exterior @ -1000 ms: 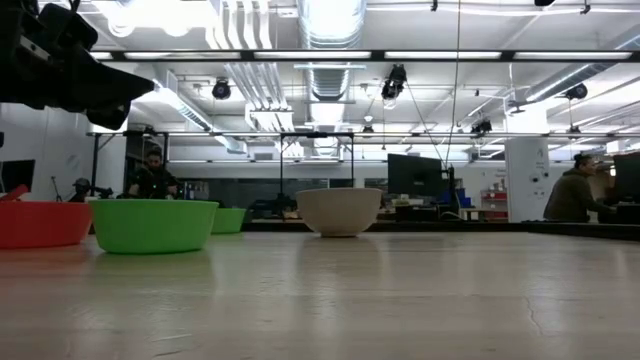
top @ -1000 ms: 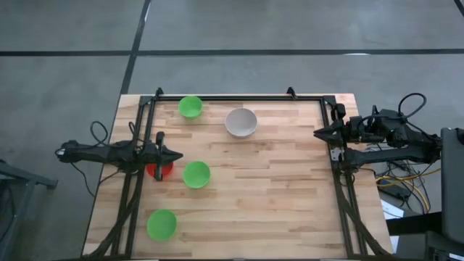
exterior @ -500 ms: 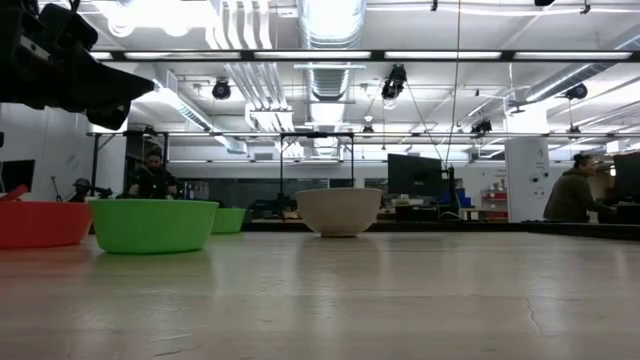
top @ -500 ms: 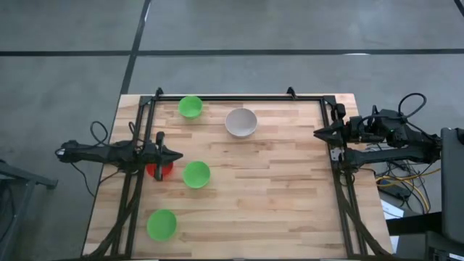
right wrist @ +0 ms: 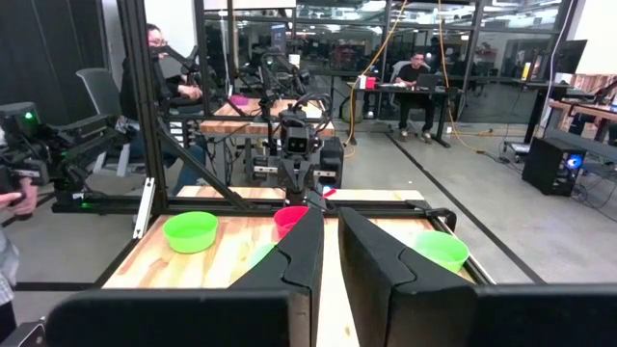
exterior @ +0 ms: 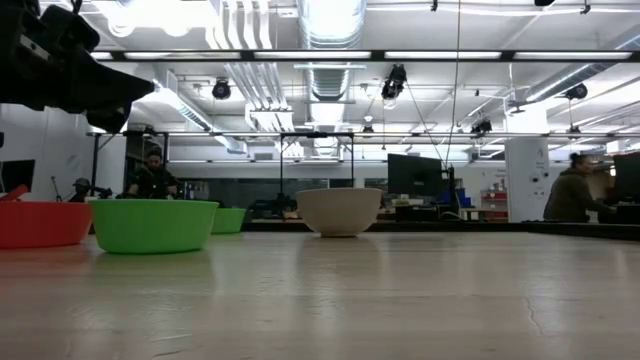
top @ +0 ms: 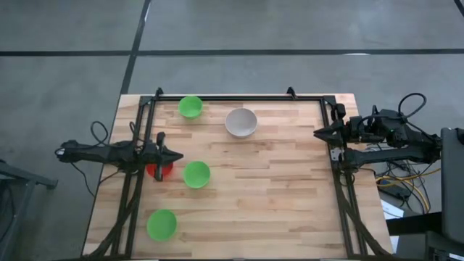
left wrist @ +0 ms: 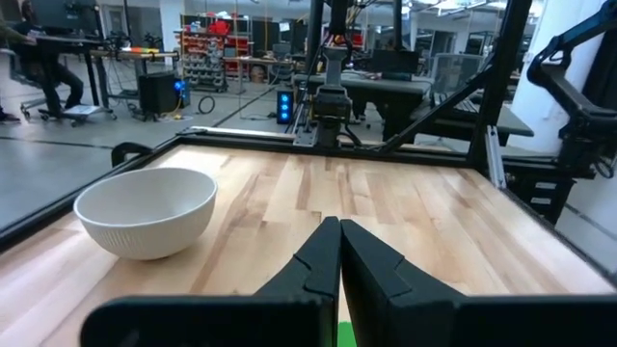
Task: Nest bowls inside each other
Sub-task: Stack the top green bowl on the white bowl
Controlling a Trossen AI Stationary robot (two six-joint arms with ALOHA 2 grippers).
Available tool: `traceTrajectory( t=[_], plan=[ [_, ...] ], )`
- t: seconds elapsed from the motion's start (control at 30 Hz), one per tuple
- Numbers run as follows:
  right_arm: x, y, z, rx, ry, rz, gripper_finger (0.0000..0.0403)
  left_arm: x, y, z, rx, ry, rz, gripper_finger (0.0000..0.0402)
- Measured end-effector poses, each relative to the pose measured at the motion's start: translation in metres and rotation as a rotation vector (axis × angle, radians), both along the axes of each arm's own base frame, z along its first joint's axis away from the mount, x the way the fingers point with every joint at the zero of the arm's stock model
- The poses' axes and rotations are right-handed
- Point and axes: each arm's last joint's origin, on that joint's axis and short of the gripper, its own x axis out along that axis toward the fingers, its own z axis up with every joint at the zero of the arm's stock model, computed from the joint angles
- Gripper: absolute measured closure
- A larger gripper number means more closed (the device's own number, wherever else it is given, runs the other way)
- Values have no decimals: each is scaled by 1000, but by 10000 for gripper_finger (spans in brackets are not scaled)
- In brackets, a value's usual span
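Zero change over the last second: left gripper [top: 174,156] stays closed and empty above the red bowl [top: 161,170], right gripper [top: 319,133] closed far across it, five bowls unnested.

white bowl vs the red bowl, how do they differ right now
The white bowl is pale and looks slightly larger; the red bowl is bright red and smaller. The white bowl stands near the table's far edge with nothing above it, while the red bowl is partly covered in the high view by the shut left gripper above it. The white bowl sits alone; the red bowl has a green bowl close beside it. Both stand upright, unnested.
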Motion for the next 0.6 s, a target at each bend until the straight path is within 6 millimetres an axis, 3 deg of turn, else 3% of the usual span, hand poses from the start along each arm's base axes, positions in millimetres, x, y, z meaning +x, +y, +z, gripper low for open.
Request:
traceTrajectory(
  t=[0.23,0.6],
  plan=[
    [0,0,0,0,0,0,369,0,0,0,-83,-4,6,387],
    [0,0,0,0,0,0,369,-1,2,3,-62,4,84,387]
  ],
)
